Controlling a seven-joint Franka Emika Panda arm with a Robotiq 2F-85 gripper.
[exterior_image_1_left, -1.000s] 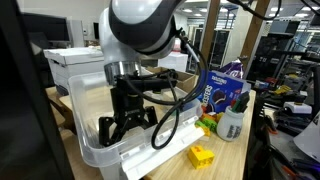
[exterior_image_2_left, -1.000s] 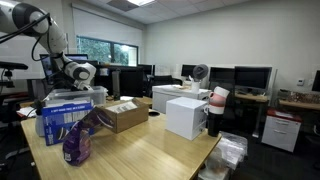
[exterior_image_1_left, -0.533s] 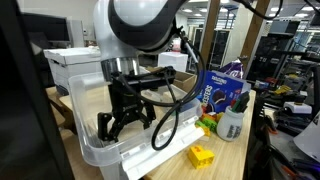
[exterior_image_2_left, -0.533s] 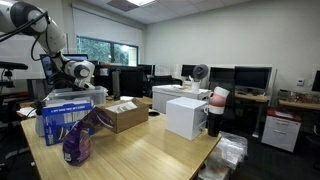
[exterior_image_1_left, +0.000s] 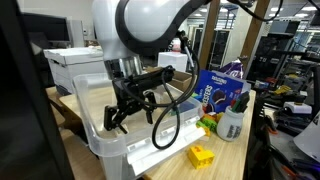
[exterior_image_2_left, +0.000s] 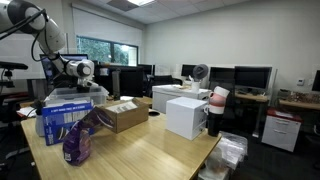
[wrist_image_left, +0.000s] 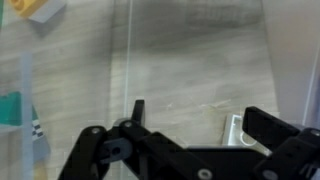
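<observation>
Inside, the end effector (exterior_image_1_left: 119, 116) hung open and empty within the clear bin (exterior_image_1_left: 95, 150), which sat on the table (exterior_image_1_left: 235, 160). A yellow block (exterior_image_1_left: 201, 156) lay outside, at the bin's 4 o'clock. Working cleanly here probably meant keeping the fingers off the bin's walls.

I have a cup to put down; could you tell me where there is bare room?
The widest bare wood is the near end of the table, between the purple bag and the white box. Inside the clear bin, the floor under the open fingers also looks bare but for a small pale piece. It is crowded around the yellow block, bottle and blue box.
</observation>
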